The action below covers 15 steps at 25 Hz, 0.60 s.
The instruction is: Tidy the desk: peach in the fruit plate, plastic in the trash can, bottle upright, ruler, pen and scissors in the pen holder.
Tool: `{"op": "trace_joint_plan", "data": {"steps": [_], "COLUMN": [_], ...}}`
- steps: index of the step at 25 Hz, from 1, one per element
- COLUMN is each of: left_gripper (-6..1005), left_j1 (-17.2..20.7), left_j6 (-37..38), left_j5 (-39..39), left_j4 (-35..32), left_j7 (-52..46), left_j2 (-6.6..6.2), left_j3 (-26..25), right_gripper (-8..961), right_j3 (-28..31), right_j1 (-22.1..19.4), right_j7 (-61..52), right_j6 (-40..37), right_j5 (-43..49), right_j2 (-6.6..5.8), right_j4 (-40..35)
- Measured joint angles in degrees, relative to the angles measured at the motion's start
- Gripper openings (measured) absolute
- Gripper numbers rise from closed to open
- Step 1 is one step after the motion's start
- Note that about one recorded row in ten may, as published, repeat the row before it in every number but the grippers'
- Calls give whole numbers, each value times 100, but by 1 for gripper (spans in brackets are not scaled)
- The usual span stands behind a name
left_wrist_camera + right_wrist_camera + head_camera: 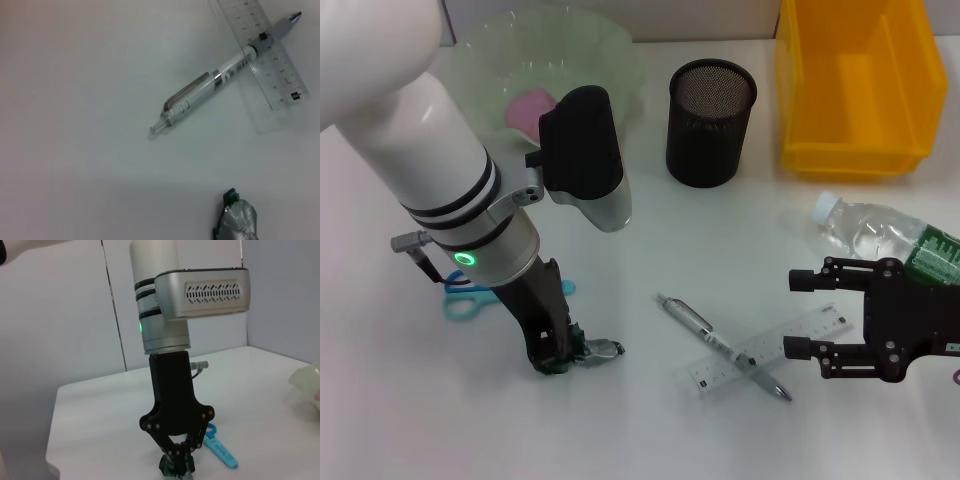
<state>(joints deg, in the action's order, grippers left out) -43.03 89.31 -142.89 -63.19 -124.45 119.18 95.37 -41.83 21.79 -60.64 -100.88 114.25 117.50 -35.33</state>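
Note:
My left gripper (560, 355) stands fingers-down on the table, shut on a crumpled silver and green piece of plastic (597, 351). The right wrist view shows that gripper (177, 459) pinched on the plastic (175, 471). A white pen (720, 345) lies across a clear ruler (772, 350) to its right. Right of them my right gripper (803, 315) hovers open and holds nothing. Behind it the bottle (880, 232) lies on its side. Blue scissors (468, 298) lie behind the left arm. A pink peach (530, 108) rests in the pale green fruit plate (610, 60).
The black mesh pen holder (710, 122) stands at the back centre. The yellow trash can (855, 85) is at the back right. In the left wrist view the pen (200, 95) and ruler (262, 55) lie beyond the plastic (237, 220).

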Motion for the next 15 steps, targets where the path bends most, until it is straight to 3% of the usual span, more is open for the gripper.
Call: {"op": "trace_joint_plan", "data": {"steps": [7,15], "left_gripper": [33,31], "left_j1": [14,106], "left_j6": [7,79], "left_j5": [35,523], "left_j4": [-1,-9], "left_j7": [6,374], "left_j2": [-2,-43], "left_j3": [-41,-652], "right_gripper": [735,735], "right_j3": [0,0], "right_j1": [-9,-28], "right_j7": [0,0], "right_j6": [-3,-35], "right_j5": [0,0], "right_j2": [0,-6], "right_j4": [0,-1]}}
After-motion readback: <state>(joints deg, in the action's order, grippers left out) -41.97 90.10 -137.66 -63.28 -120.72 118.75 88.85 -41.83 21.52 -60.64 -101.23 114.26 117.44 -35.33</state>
